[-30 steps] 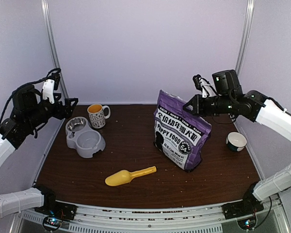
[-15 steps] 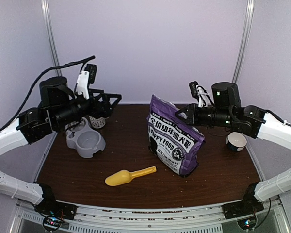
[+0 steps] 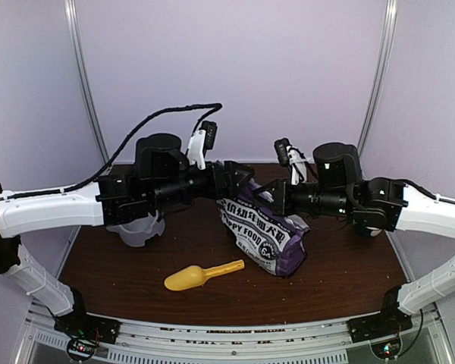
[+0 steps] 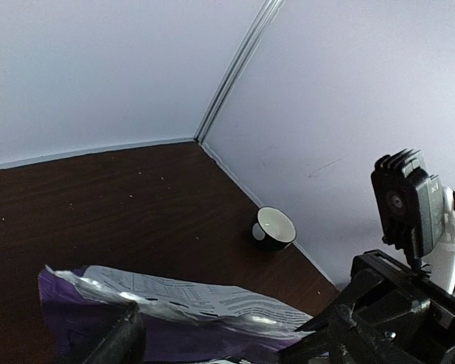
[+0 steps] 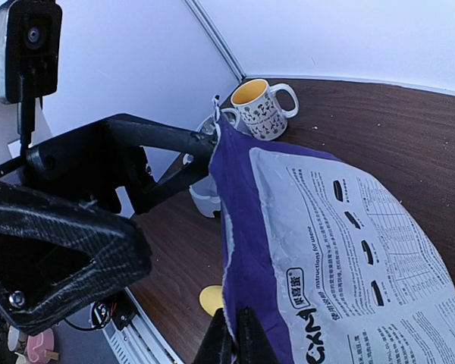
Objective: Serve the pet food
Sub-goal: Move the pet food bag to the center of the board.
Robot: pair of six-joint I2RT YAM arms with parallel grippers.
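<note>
left gripper just swung from the frame's left edge to centre, jaws wide at the top of the pet food bag, which right gripper pinches shut, now dragged left and tilted; likely prepping to open it.

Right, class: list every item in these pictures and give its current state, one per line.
Pet food bag: tilted, top edge gripped.
Right pincer: shut on the bag's top edge.
Left pincer: open, straddling the bag's top.
Yellow scoop: lying flat, not held.
Mug: upright.
Small bowl: upright, empty.
Grey pet bowl: mostly hidden, contents unseen.
</note>
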